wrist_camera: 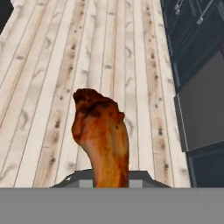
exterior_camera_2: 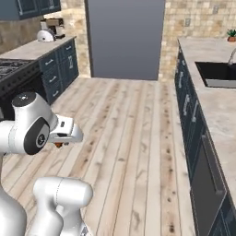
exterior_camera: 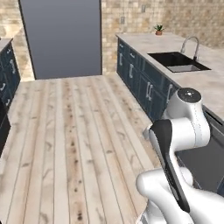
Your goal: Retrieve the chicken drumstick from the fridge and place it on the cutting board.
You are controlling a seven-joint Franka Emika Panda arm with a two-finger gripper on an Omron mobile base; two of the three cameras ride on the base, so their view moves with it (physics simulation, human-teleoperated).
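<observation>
The chicken drumstick [wrist_camera: 101, 133], lumpy and orange-brown, stands up from the bottom of the hand view over the wooden floor. My gripper [wrist_camera: 109, 180] is shut on its lower end, and the fingertips show on either side of the meat. In the right base view the white hand sits low beside the arm, and a bit of the orange drumstick [exterior_camera_2: 58, 144] peeks out under the gripper [exterior_camera_2: 60, 142]. A plain grey panel stands at the far end of the room. The cutting board is out of view.
A pale counter [exterior_camera: 205, 81] with a black sink [exterior_camera: 177, 60] and faucet runs along the right over dark blue cabinets [exterior_camera: 140, 81]. A stove [exterior_camera_2: 11, 69] and another counter [exterior_camera_2: 39, 48] line the left. The plank floor [exterior_camera: 74, 131] lies between them.
</observation>
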